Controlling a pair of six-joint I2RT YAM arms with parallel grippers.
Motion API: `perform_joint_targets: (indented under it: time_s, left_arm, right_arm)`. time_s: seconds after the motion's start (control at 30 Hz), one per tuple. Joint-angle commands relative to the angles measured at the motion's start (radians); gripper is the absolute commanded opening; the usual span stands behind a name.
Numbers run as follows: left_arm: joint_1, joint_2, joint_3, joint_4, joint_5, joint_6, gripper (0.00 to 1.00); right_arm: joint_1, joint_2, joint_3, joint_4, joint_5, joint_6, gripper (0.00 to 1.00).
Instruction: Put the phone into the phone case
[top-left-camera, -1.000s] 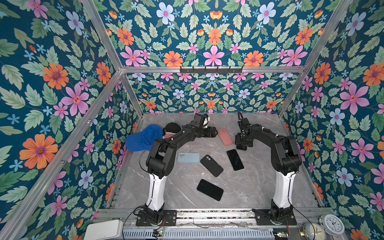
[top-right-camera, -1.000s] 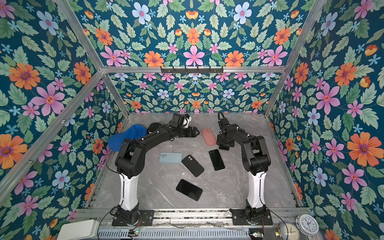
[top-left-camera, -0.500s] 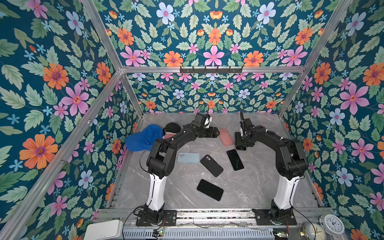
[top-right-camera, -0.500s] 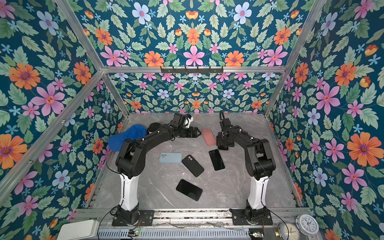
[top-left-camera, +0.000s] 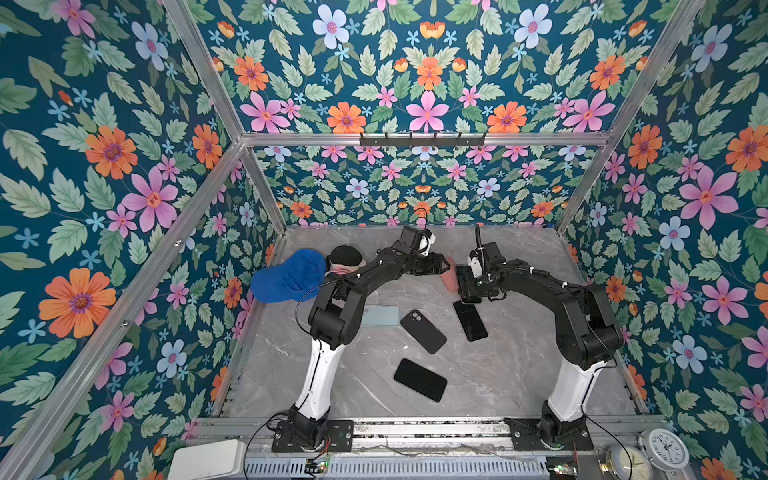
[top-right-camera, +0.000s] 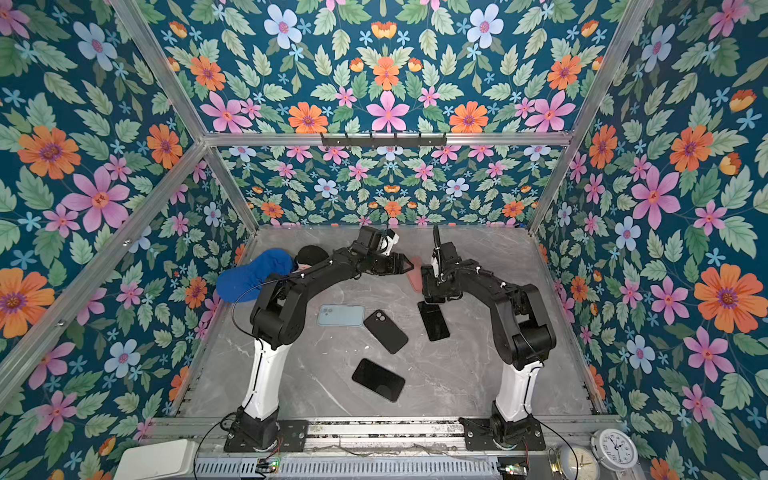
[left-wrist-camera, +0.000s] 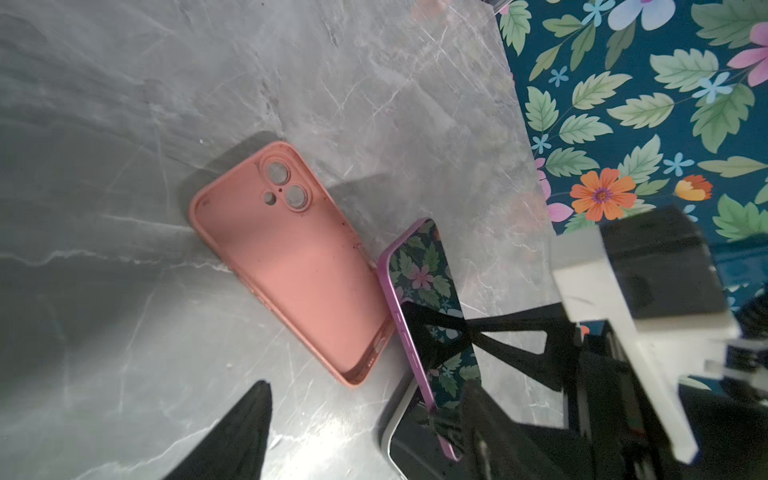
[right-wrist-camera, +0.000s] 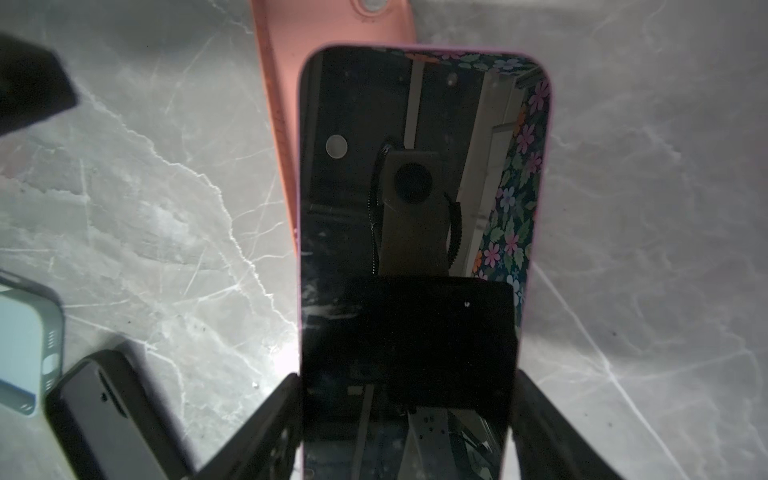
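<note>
1. Right wrist view: we see the right gripper (right-wrist-camera: 407, 380) clamped on the phone (right-wrist-camera: 415, 166), with 1 finger on each long edge near its lower end. The dark screen faces the camera.
2. The phone is held off the surface (right-wrist-camera: 124, 208), outside the pink phone case (right-wrist-camera: 282, 104). Its upper end overlaps that case's long side.
3. In the left wrist view the phone (left-wrist-camera: 419, 270) tilts just beside the pink phone case (left-wrist-camera: 291, 257), purple edge running along the case's rim. We cannot tell whether they touch.
4. The pink phone case lies flat on the surface, hollow side up.
5. In a top view the left gripper (top-right-camera: 403, 265) sits just beside the pink phone case (top-right-camera: 415, 276), jaws apart and gripping nothing.
6. Nearer the arm bases than the pink phone case lie a light-blue case (top-right-camera: 340, 316), a black case (top-right-camera: 385, 331) and a dark phone (top-right-camera: 433, 321).
7. A blue cap (top-right-camera: 253, 274) lies well left of the pink phone case.
</note>
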Motion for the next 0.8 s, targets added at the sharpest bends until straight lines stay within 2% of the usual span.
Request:
perform_joint_targets:
  time_s: [0.0, 0.17, 0.43, 0.77]
  left_arm:
    - [-0.001, 0.016, 0.018, 0.072, 0.071, -0.039, 0.70]
    - [-0.001, 0.061, 0.021, 0.151, 0.139, -0.104, 0.65]
    - [-0.001, 0.119, 0.019, 0.288, 0.225, -0.200, 0.61]
    - [-0.001, 0.177, 0.019, 0.406, 0.268, -0.259, 0.51]
  right_arm:
    - [0.008, -0.017, -0.014, 0.060, -0.036, -0.013, 0.42]
    - [0.010, -0.031, -0.037, 0.086, -0.050, -0.014, 0.41]
    - [0.011, -0.046, -0.057, 0.113, -0.069, -0.015, 0.39]
    - [0.014, -0.045, -0.055, 0.115, -0.078, -0.018, 0.39]
